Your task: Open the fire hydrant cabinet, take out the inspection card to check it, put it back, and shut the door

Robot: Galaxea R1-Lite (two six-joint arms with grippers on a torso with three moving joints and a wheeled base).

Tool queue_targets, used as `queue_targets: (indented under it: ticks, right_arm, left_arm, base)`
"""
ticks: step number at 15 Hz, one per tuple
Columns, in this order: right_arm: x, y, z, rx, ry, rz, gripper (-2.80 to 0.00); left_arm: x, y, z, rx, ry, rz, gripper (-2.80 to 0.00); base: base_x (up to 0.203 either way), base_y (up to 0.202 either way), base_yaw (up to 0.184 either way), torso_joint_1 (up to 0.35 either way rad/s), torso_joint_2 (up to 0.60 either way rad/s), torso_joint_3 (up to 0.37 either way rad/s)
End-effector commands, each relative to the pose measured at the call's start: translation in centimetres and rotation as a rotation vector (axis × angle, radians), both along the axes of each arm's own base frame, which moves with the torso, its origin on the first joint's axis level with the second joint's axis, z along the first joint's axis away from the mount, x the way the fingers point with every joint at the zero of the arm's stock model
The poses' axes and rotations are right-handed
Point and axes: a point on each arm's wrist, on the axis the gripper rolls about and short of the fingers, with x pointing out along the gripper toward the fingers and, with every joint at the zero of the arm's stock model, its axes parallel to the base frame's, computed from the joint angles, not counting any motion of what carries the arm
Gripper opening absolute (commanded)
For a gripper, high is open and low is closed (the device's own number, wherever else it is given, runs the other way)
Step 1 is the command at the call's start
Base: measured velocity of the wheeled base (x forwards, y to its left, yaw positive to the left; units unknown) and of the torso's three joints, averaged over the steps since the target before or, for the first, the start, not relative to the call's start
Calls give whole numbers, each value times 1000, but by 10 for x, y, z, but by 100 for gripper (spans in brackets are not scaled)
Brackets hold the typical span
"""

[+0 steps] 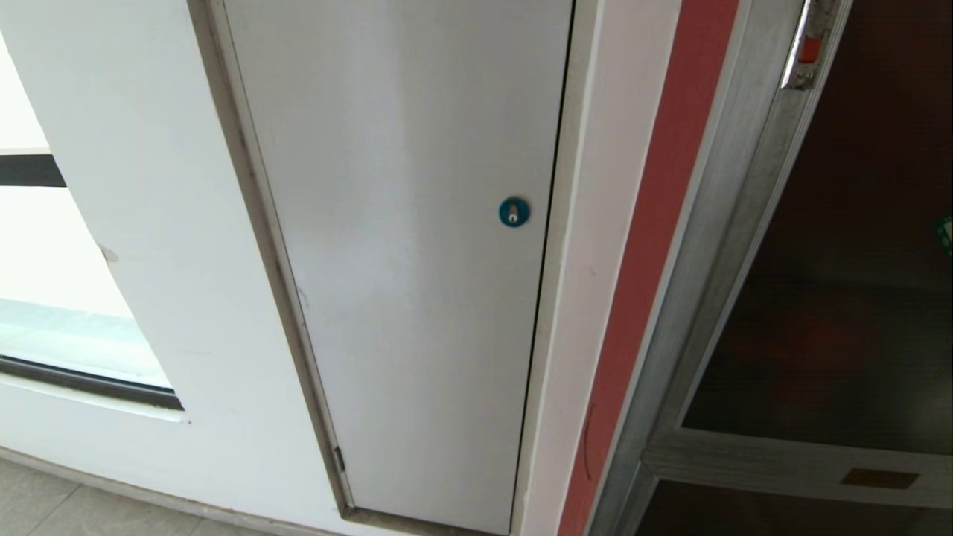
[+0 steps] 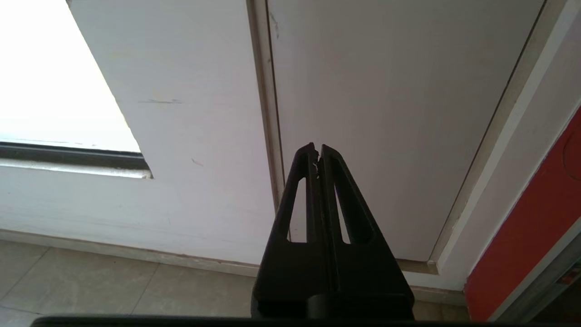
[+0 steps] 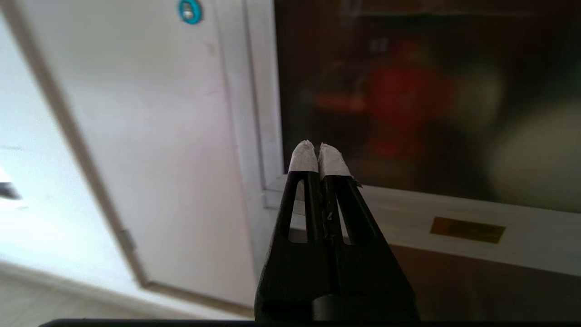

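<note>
Door [image 1: 834, 298] of the fire hydrant cabinet shut, at far right; latch [image 1: 808, 50] high on its frame. Right end effector [image 3: 318, 150] closed, empty, near the lower frame. Left end effector [image 2: 317, 147] closed, empty, facing the grey panel [image 1: 402, 260]. Risk: closed tips skid off the small latch, or strike glass

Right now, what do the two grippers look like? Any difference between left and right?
Both are black, each with two long tapered fingers pierced by slim cut-out slots, on a wider black base. The left gripper is bare black to the tips. The right gripper has white tape-like wrapping on its fingertips. No cables or markings show.
</note>
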Motion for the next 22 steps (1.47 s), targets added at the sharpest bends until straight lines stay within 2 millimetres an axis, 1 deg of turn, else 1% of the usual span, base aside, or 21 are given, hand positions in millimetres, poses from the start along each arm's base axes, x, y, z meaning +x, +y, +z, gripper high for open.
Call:
queue_targets:
  ticks: [1,4,5,7,9,12,14,15,22]
  right_arm:
    - [15,-1,-22,-27,-40,-28,-280]
    - [35,-1,-53,-143,-75,-75,-280]
    - [38,-2,-58,-176,-83,-87,-280]
    - [38,-2,-60,-179,-62,-86,-280]
    - [39,-2,-67,-180,1,-78,-280]
    - [40,-2,-75,-128,84,-61,-280]
    - [40,-1,-80,-122,135,-55,-280]
    - [40,-1,-79,-98,128,-50,-280]
    - [40,-1,-79,-84,124,-51,-280]
  left_arm:
    - [1,0,-2,0,7,0,-280]
    - [1,0,-2,0,7,0,-280]
    - [1,0,-2,0,7,0,-280]
    - [1,0,-2,0,7,0,-280]
    - [1,0,-2,0,7,0,-280]
    - [1,0,-2,0,7,0,-280]
    - [1,0,-2,-1,7,0,-280]
    - [1,0,-2,0,7,0,-280]
    - [1,0,-2,0,7,0,-280]
  base:
    - [0,0,0,0,0,0]
    - [0,0,0,0,0,0]
    - [0,0,0,0,0,0]
    - [0,0,0,0,0,0]
    - [0,0,0,0,0,0]
    - [0,0,0,0,0,0]
    - [0,0,0,0,0,0]
    - [0,0,0,0,0,0]
    - [0,0,0,0,0,0]
